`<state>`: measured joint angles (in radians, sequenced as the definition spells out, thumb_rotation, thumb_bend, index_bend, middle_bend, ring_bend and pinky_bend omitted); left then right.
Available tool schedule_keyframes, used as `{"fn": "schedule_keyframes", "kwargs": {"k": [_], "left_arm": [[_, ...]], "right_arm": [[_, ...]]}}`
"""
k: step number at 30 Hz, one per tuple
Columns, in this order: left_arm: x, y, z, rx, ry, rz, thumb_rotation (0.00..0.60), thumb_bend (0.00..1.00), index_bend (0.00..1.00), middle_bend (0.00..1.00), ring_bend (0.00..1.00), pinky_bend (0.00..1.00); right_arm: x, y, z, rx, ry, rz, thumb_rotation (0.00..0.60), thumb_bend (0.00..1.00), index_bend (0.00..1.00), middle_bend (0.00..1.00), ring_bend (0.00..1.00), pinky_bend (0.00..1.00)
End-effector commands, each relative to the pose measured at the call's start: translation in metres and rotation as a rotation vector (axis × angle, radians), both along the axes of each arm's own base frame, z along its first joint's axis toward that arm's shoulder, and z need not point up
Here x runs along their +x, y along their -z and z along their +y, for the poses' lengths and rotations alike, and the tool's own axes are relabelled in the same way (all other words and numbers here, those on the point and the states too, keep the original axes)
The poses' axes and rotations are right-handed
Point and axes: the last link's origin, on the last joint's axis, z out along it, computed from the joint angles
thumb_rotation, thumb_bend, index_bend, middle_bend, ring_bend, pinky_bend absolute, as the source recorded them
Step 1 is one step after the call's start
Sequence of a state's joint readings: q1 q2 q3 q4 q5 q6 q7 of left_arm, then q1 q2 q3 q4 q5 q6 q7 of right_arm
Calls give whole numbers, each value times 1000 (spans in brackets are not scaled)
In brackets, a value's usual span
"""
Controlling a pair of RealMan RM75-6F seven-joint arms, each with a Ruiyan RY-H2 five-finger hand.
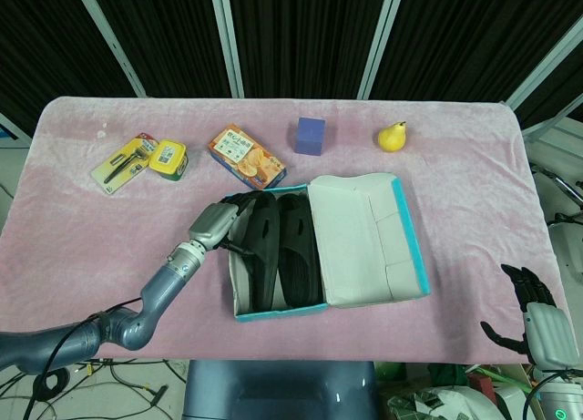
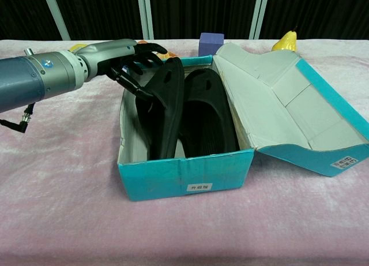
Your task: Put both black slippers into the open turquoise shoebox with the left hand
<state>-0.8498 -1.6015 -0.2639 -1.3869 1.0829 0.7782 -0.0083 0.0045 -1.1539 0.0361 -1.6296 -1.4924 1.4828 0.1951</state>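
Slippers: both are seen inside the shoebox [image 1: 239, 303] [image 2: 190, 182]. Right slipper [image 1: 296, 251] [image 2: 209, 119] lies flat on the box floor, sole down. Left slipper [image 1: 259, 251] [image 2: 164, 113] is tipped up on its edge, leaned toward the left wall, its side touching the right slipper.

Left hand [image 1: 215, 224] [image 2: 124, 57] is placed at the box's left wall, near the far end. Dark fingers [image 2: 135, 84] are curled over the wall toward the tilted slipper's upper edge — touch or grip cannot be told from either view. Fingers are part spread, not pressed together. Grey forearm is seen running back toward the near-left table edge.

Shoebox sits near mid-table on the pink cloth [image 1: 455, 165] [image 2: 69, 220]; lid [image 1: 360, 238] [image 2: 277, 104] is hinged open to the right, white inside face up, turquoise rim showing.

Right hand [image 1: 533, 315] is seen only in the head view, off the table's near-right corner, well apart from the box — fingers dark, pointed up and slightly apart, nothing held.

Along the far side: razor pack [image 1: 123, 163], yellow tin [image 1: 168, 158] just beside it, snack box [image 1: 246, 155], purple cube [image 1: 310, 136] [image 2: 211, 43], pear [image 1: 392, 137] [image 2: 285, 41].
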Motion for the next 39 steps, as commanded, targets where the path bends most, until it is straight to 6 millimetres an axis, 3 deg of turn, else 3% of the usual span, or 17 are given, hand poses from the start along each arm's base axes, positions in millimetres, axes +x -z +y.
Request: {"fn": "schedule_keyframes", "kwargs": {"k": [1, 4, 12, 15, 19, 23, 26, 30, 39], "left_arm": [[3, -7, 1, -3, 8, 11, 432, 0, 0, 37, 0, 60], [5, -12, -1, -20, 23, 23, 395, 0, 0, 20, 0, 20], [3, -27, -4, 2, 75, 68, 63, 0, 0, 13, 0, 0], [2, -27, -5, -17, 78, 106, 12, 0, 0, 8, 0, 0], [5, -28, -6, -31, 69, 113, 0, 0, 6, 71, 0, 0], [19, -31, -9, 65, 54, -55, 0, 0, 142, 230, 47, 45], [25, -35, -10, 158, 130, -56, 0, 0, 230, 294, 81, 50], [28, -31, -15, 179, 196, 22, 0, 0, 266, 311, 81, 50], [27, -16, -26, 110, 182, 95, 0, 0, 246, 306, 81, 50]], "right_arm": [[0, 0, 0, -1, -1, -1, 600, 126, 113, 100, 0, 104], [0, 0, 0, -3, 0, -1, 600, 126, 114, 100, 0, 104], [0, 0, -1, 0, -1, 2, 600, 126, 113, 100, 0, 104], [1, 0, -1, 0, -4, 2, 600, 127, 113, 100, 0, 104], [1, 0, -1, -2, -2, 0, 600, 127, 114, 100, 0, 104], [-1, 0, 1, -1, 2, 0, 600, 126, 113, 100, 0, 104], [-1, -1, 1, -2, 0, 0, 600, 126, 113, 100, 0, 104], [-1, 0, 0, -2, 0, -4, 600, 127, 113, 100, 0, 104], [-4, 0, 1, -3, 5, -7, 600, 126, 113, 100, 0, 104]]}}
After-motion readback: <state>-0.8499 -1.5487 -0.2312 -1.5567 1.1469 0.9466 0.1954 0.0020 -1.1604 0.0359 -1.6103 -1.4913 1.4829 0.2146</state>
